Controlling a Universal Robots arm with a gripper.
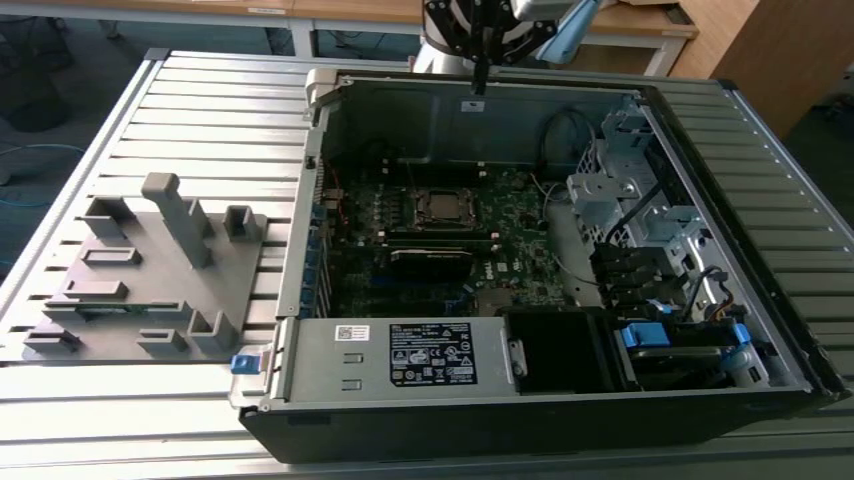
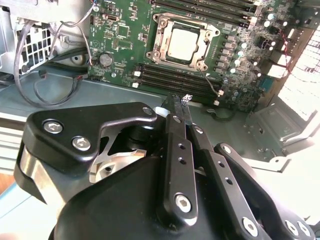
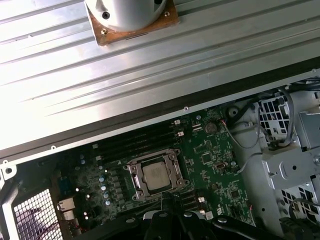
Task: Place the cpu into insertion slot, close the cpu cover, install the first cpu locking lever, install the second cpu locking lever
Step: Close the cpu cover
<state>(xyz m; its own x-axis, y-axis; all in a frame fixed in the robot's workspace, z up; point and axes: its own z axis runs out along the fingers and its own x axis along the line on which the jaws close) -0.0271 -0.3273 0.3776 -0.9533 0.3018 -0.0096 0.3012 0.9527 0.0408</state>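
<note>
On the exterior view's left I see a grey fixture block (image 1: 147, 270) standing on the ribbed tabletop (image 1: 80, 140), just beside the open computer case (image 1: 534, 430). Mid-board, the cpu (image 1: 439, 207) sits in the insertion slot. From out here it is a small pale square, no more.

The second wrist view gives me more: the cpu (image 2: 182, 44) lies flat inside the insertion slot (image 2: 161, 24), with the cpu cover (image 2: 207, 42) down around it as a silvery frame. I cannot tell whether the locking levers are latched.

The gripper (image 1: 479, 88) hangs over the case's far wall, well apart from the slot. In the second wrist view its fingers (image 2: 172, 130) are pressed together to a narrow tip and hold nothing. The first wrist view cuts the gripper (image 3: 167, 196) off at the picture's edge. It also shows the arm's base (image 3: 130, 15) bolted to the tabletop beyond the far wall.

On the right, loose cables (image 1: 574, 135) and the drive cage (image 1: 627, 190) crowd the board, and the power supply (image 1: 400, 355) lines the near side.
</note>
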